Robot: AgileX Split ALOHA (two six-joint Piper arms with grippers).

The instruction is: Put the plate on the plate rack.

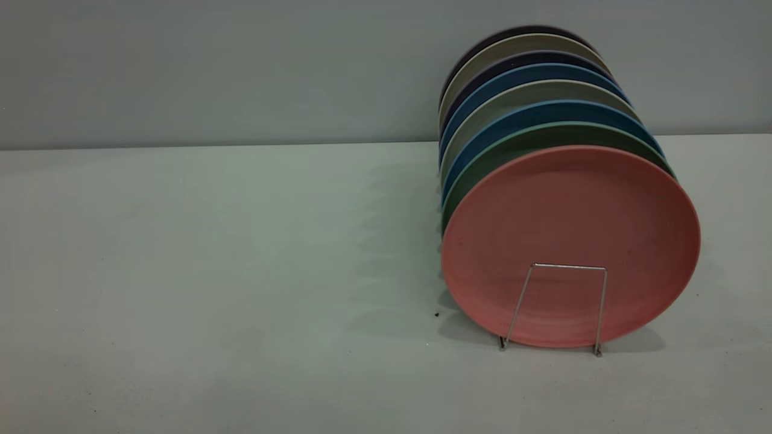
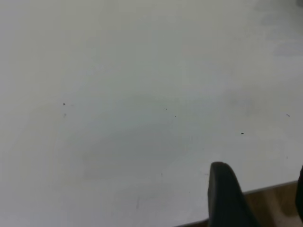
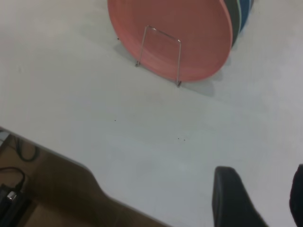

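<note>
- The salmon-pink plate (image 1: 570, 241) stands on edge in the wire plate rack (image 1: 558, 304) — frontmost of the row, right of centre on the white table (image 1: 211, 271).
- Just behind it stands a teal-green plate (image 1: 482, 175), then blue plates (image 1: 518, 120) and more.
- The left gripper (image 2: 258, 198) hangs over bare table near its edge, fingers (image 2: 227, 196) spread, nothing between them.
- The right gripper (image 3: 258, 201) sits well apart from the plate — spread and empty too.
</note>
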